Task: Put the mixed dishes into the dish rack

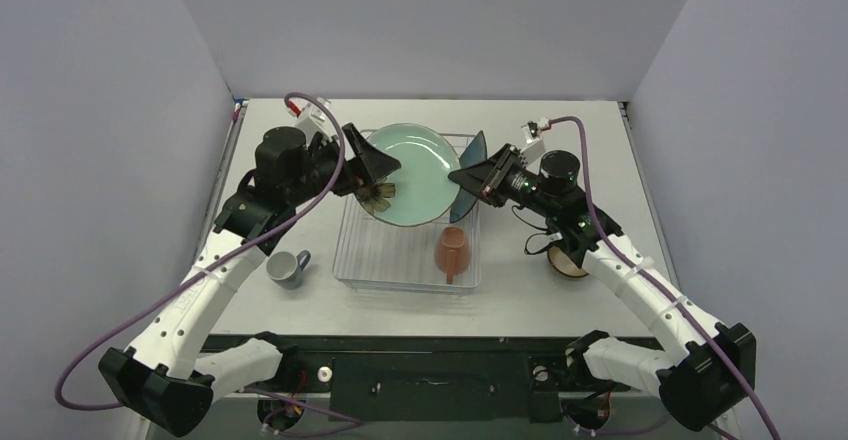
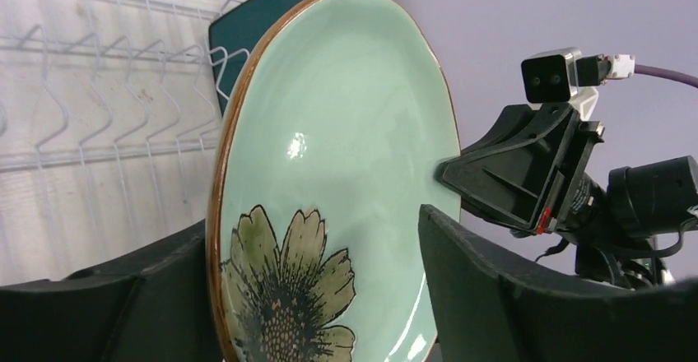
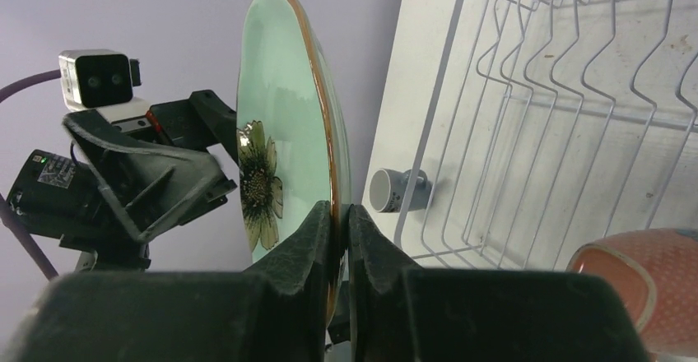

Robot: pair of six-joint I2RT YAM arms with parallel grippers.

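The pale teal round plate (image 1: 410, 175) with the flower mark is held on edge above the dish rack (image 1: 400, 282). My right gripper (image 3: 340, 214) is shut on its brown rim, on the right side in the top view (image 1: 468, 182). My left gripper (image 2: 317, 296) is open, with its jaws wide on either side of the flower end of the plate (image 2: 329, 156). The dark teal squarish plate (image 1: 472, 160) stands in the rack behind the round plate. The salmon-orange mug (image 1: 452, 252) lies in the rack's front right. The grey-blue mug (image 1: 288, 268) sits on the table left of the rack. The brown bowl (image 1: 568, 262) sits under my right arm.
The rack's upright prongs (image 3: 576, 115) run along its floor beside the plate. Grey walls close in the table on three sides. The left arm's purple cable (image 1: 300, 210) loops beside the rack's left side.
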